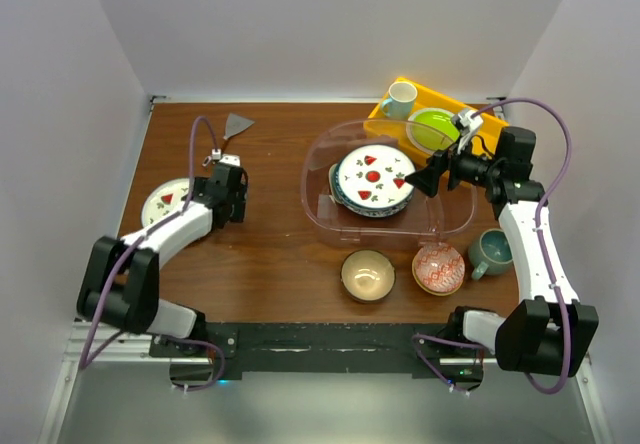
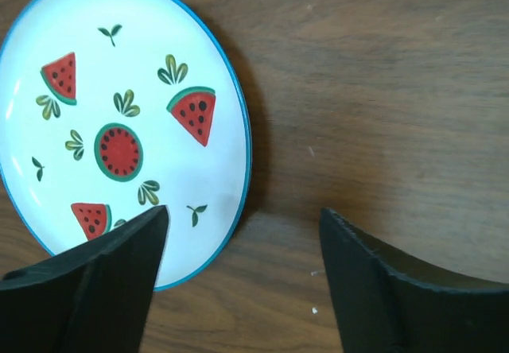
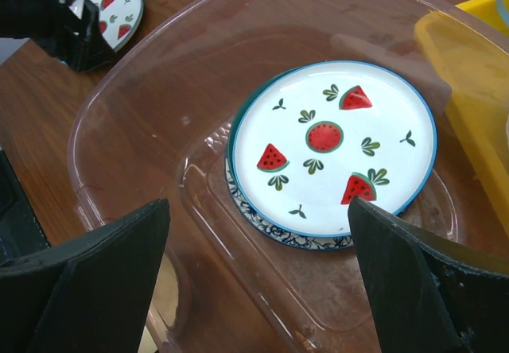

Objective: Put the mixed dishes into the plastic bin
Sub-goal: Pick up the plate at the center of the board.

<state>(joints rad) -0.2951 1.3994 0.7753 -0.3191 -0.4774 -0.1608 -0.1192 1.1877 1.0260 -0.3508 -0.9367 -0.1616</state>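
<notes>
Counter plate: the counter plate [image 1: 163, 202], white with a blue rim and watermelon prints, lies flat on the wooden counter [image 1: 270, 254] at the far left, well apart from the bin.
Left gripper: the left gripper [image 2: 242, 224] hangs over that plate's right edge, its fingers spread wide and holding nothing. In the wrist view one finger is above the plate and the other above bare wood.
Grey piece: a flat grey triangular piece [image 1: 238, 123] lies near the counter's far edge, beyond the left arm.
Plastic bin: the plastic bin [image 1: 318, 159], clear and rounded, sits right of centre.
Bin plate: the bin plate [image 3: 334, 142], also watermelon-printed, tops a stack on the bin's floor.
Blue floral plate: the blue floral plate [image 3: 256, 214] peeks out beneath it. A darker rim shows at the stack's left edge, but its pattern cannot be told.
Tan bowl: the tan bowl [image 1: 367, 275] stands upright just in front of the bin, outside it.
Right gripper: the right gripper [image 3: 258, 206] hovers above the bin's right side, fingers far apart and empty.
Red-patterned bowl: the red-patterned bowl [image 1: 438, 269] stands just beside the tan bowl, also outside the bin.
Yellow tray: the yellow tray [image 1: 445, 97], behind the bin, holds a lime-green plate [image 1: 433, 130] and a white mug [image 1: 401, 99].
Grey-teal mug: the grey-teal mug [image 1: 492, 252] stands on the counter near the right arm, outside the bin.
</notes>
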